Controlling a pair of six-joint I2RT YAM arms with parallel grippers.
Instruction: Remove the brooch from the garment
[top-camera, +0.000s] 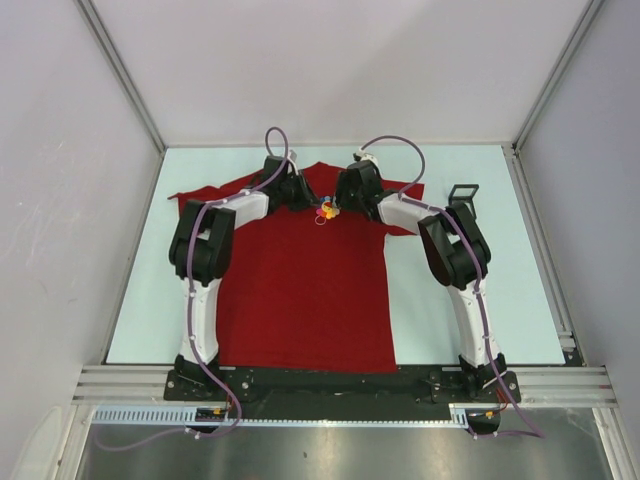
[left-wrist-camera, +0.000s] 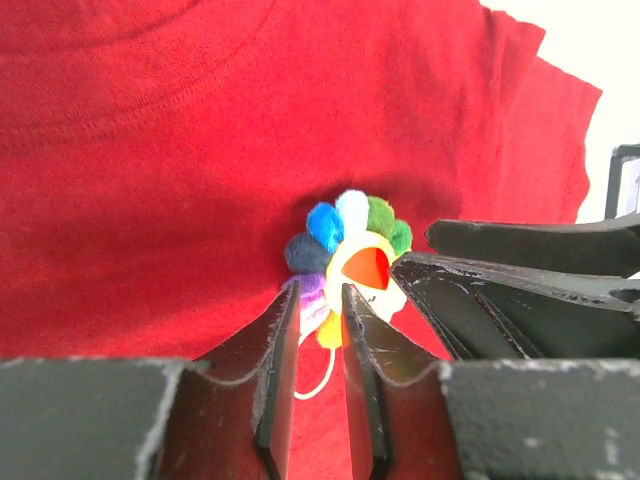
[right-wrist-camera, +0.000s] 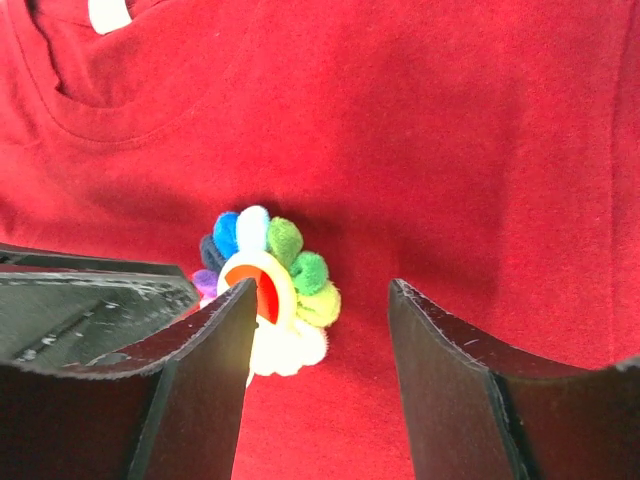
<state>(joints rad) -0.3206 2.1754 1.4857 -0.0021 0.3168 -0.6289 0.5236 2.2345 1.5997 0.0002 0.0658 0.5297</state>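
The brooch (left-wrist-camera: 345, 260), sitting high on the shirt (left-wrist-camera: 150, 200) laid flat on the worktop (top-camera: 140, 300), has the left jaws slightly open at its near edge; the right jaws are held spread beside it.

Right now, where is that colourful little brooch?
In the top view, the brooch sits on the chest of the garment, just below its neckline, between the left gripper and the right gripper.

The top external camera looks down from far behind over the whole desk (top-camera: 140, 300), while wrist cameras just behind the left gripper (left-wrist-camera: 318, 300) and right gripper (right-wrist-camera: 320, 300) share a close view of the brooch (left-wrist-camera: 345, 255) ahead.
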